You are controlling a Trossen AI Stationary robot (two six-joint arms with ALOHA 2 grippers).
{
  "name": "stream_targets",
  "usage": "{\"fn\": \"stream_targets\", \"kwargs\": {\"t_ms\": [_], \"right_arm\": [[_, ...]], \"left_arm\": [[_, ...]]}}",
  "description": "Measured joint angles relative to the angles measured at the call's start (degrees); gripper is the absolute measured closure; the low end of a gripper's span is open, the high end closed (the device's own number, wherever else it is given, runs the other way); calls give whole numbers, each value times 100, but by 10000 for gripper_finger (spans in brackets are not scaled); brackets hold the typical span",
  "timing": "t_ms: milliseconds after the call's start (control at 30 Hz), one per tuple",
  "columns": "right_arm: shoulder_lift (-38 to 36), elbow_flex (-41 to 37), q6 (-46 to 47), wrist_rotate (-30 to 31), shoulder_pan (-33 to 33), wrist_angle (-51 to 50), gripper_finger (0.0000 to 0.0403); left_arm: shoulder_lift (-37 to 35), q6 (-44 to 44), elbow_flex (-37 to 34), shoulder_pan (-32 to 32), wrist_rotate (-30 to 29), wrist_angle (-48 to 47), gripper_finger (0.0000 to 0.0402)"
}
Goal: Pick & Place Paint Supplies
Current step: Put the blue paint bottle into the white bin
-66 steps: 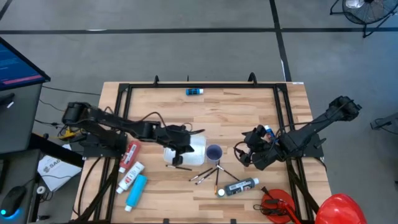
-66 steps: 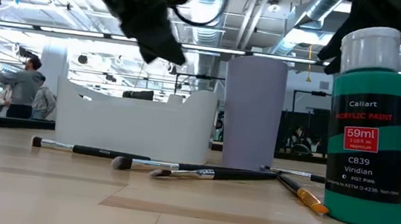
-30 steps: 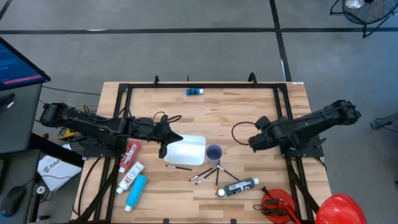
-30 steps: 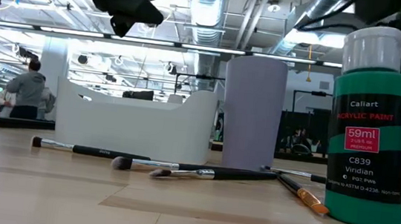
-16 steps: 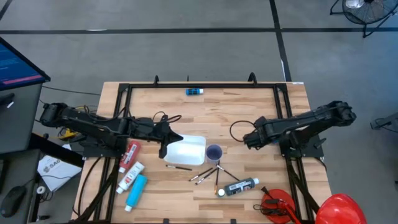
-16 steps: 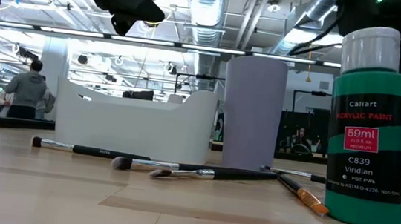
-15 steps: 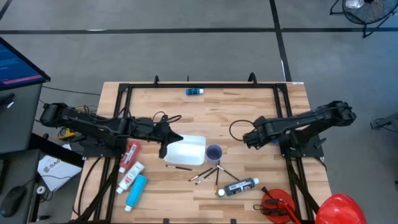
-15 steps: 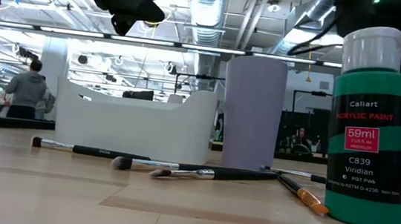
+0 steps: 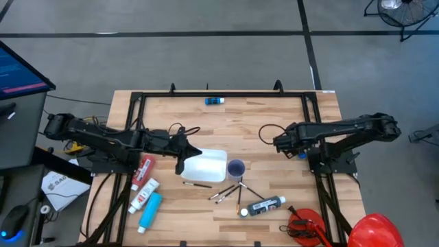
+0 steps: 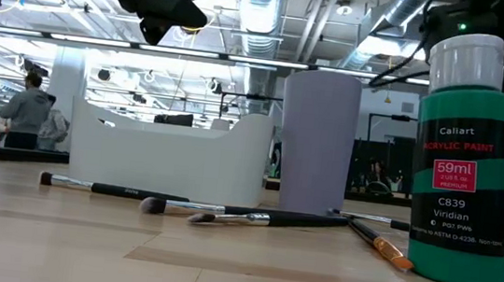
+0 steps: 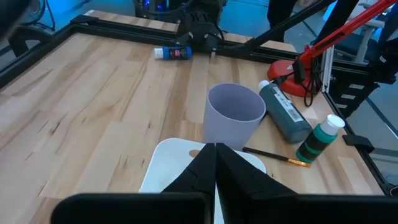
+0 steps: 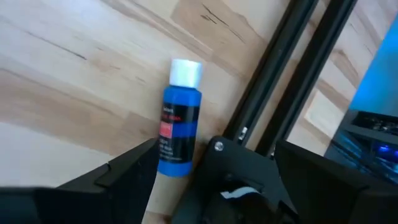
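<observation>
Lying before right gripper (image 12: 214,180), jaws apart | blue bottle (image 12: 180,118) on table.

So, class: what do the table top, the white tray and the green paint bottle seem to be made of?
Table top: pale wood with a matt finish, judging by its visible grain and plank seams.
White tray: probably moulded plastic, smooth and evenly white with rounded corners.
Green paint bottle: likely plastic with a slight sheen, a white screw cap and a printed label; the material is not certain.
</observation>
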Motion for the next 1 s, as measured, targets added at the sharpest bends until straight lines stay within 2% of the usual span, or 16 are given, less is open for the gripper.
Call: {"fn": "stream_targets", "kwargs": {"t_ms": [300, 567, 867, 1000], "right_arm": [[-264, 59, -165, -760, -237, 497, 92], [218, -33, -208, -1695, -860, 460, 92], [870, -35, -715, -1836, -1689, 483, 92], [1244, -104, -1188, -2231, -1956, 664, 92]], "left_arm": [[0, 9, 0, 0, 0, 83, 400], [0, 9, 0, 0, 0, 115, 400], [0, 9, 0, 0, 0, 116, 400], [0, 1, 0, 0, 0, 114, 400]]}}
